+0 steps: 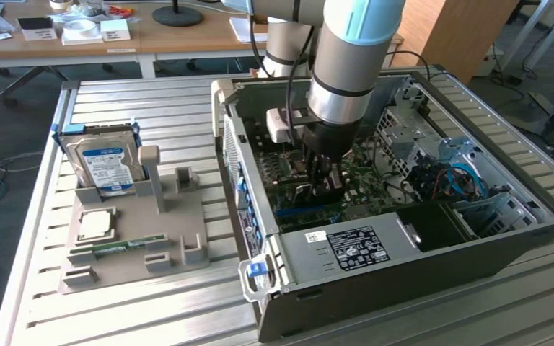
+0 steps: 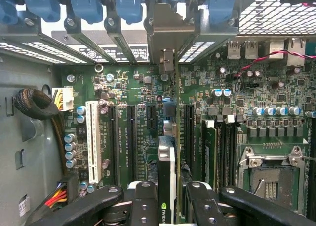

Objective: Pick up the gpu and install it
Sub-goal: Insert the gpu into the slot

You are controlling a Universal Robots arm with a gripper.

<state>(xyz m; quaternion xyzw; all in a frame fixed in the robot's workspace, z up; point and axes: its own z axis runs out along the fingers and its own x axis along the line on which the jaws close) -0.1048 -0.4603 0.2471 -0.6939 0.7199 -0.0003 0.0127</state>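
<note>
In the wrist view the gpu is seen edge-on, a thin dark card with a green logo near the camera. Its grey metal end bracket reaches the rear slot openings of the case. My gripper is shut on the card, with one black finger on each side. The card stands upright over the green motherboard, in line with the long black expansion slots; whether it sits in a slot I cannot tell. In the exterior view my gripper is lowered deep inside the open computer case.
A silver hard drive with a blue label stands in the grey fixture tray at the exterior view's left, with a processor and a green memory stick. Around the card are a white slot, blue latches, a cable bundle and the processor socket.
</note>
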